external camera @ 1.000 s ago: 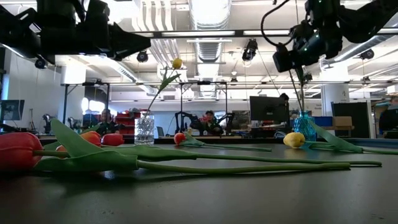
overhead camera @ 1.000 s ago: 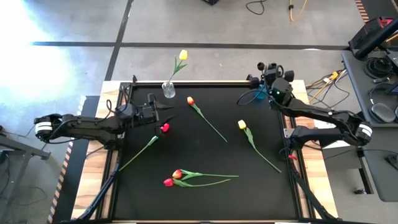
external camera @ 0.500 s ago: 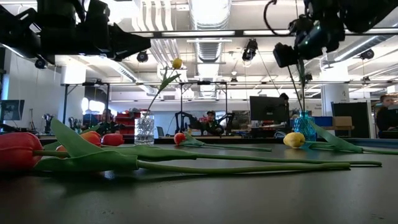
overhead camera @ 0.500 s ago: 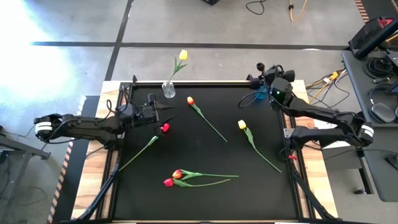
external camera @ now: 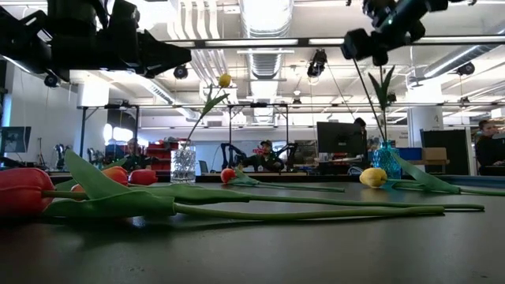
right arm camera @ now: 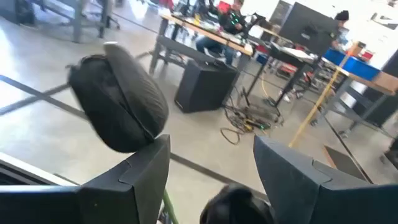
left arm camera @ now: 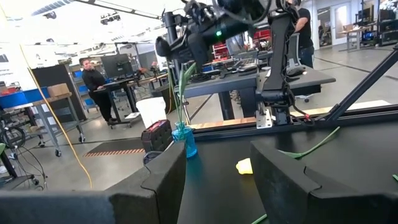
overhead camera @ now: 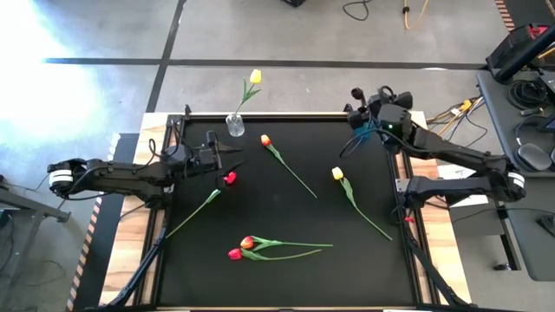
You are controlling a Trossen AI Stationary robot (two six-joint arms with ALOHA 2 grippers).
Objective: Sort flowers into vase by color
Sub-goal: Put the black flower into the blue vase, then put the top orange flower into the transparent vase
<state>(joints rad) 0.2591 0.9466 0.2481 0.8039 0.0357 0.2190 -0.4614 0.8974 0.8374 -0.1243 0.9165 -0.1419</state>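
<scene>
A dark-headed flower (right arm camera: 118, 112) stands with its stem (external camera: 369, 99) in the blue vase (external camera: 387, 160) at the far right. My right gripper (right arm camera: 211, 146) hovers open above that vase, and the green stem (right arm camera: 166, 208) shows by the inner edge of one finger. A yellow flower (overhead camera: 255, 77) stands in the clear vase (overhead camera: 235, 126) at the far left. Several flowers lie flat on the mat: an orange one (overhead camera: 265, 139), a yellow one (overhead camera: 337, 173), a red one (overhead camera: 230, 178) and a pair (overhead camera: 241, 249). My left gripper (overhead camera: 232, 159) waits open, level, just beyond the red one.
A black mat (overhead camera: 286, 217) covers the table inside a metal frame. Both vases stand at its far edge. In the low view the near pair of flowers (external camera: 95, 197) lies across the foreground. People and desks show in the room behind the table.
My right gripper has opened and risen above the blue vase, shifting slightly toward the table's left. The dark-headed flower stays standing in the blue vase.
</scene>
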